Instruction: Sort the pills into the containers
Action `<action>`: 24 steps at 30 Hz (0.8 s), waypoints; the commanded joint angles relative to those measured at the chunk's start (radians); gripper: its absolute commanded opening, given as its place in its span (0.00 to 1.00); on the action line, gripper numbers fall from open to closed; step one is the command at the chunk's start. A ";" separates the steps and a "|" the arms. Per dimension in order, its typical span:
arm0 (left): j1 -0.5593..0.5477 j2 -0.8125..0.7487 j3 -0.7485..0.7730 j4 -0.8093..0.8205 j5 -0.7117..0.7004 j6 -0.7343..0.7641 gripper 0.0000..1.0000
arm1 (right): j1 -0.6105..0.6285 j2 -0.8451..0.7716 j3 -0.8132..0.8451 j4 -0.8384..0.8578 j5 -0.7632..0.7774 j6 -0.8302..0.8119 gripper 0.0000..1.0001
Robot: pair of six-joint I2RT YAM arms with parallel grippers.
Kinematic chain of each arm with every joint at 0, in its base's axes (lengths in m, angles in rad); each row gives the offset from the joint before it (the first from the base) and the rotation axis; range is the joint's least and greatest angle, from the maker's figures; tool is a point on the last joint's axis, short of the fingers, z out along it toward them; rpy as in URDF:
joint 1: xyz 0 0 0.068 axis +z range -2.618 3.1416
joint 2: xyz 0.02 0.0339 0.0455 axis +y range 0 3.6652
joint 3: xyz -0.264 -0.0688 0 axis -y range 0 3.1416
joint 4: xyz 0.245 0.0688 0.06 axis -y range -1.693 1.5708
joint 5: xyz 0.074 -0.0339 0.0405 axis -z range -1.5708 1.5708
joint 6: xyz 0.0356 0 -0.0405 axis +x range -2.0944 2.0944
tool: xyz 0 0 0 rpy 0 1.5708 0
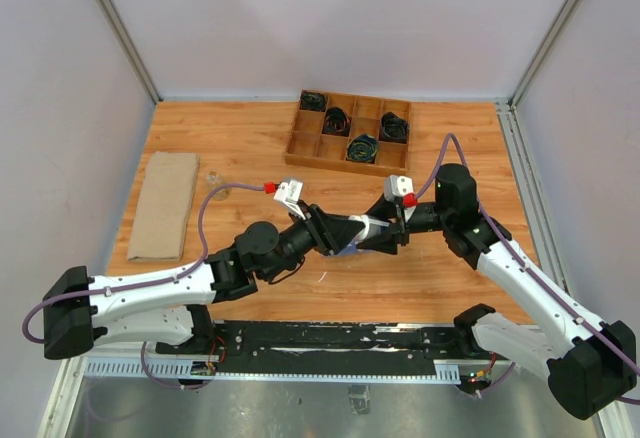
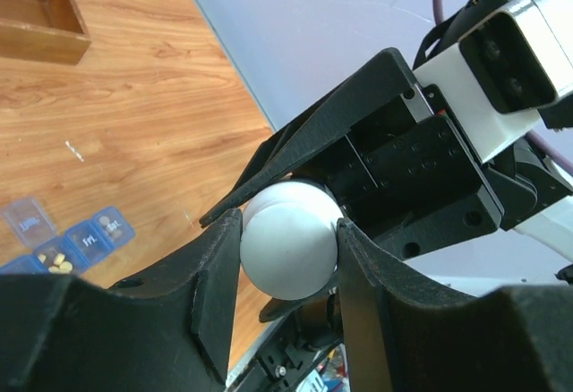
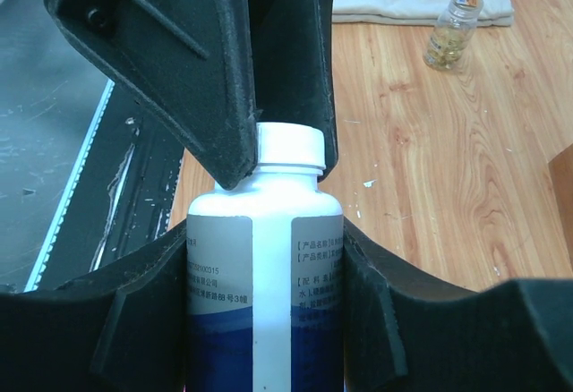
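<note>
My right gripper (image 3: 265, 271) is shut on a white pill bottle (image 3: 269, 320) with a blue-and-white label and holds it above the table. My left gripper (image 2: 289, 231) is shut on the bottle's white cap (image 2: 286, 249); its black fingers (image 3: 228, 79) flank the cap in the right wrist view. In the top view both grippers, left (image 1: 352, 230) and right (image 1: 385, 230), meet mid-table. The translucent-blue pill organizer (image 2: 72, 242) lies on the wood below, with one lid open and pills in some compartments. It is mostly hidden under the grippers in the top view (image 1: 346, 250).
A wooden divided tray (image 1: 303, 144) holding black cables stands at the back. A folded beige cloth (image 1: 165, 205) lies at the left. A small glass vial of yellow pills (image 3: 450, 32) stands near the cloth, also seen from above (image 1: 213, 178).
</note>
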 commanded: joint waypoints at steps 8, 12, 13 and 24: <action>0.094 -0.002 -0.175 0.541 0.430 0.320 0.31 | -0.042 -0.014 -0.031 0.226 -0.098 0.237 0.12; 0.186 0.060 -0.179 0.657 0.646 0.359 0.31 | -0.044 -0.018 -0.036 0.266 -0.116 0.279 0.11; 0.201 0.077 -0.167 0.658 0.689 0.383 0.31 | -0.044 -0.020 -0.037 0.268 -0.117 0.282 0.11; 0.270 0.186 -0.117 0.825 0.918 0.502 0.34 | -0.052 -0.018 -0.038 0.287 -0.114 0.309 0.11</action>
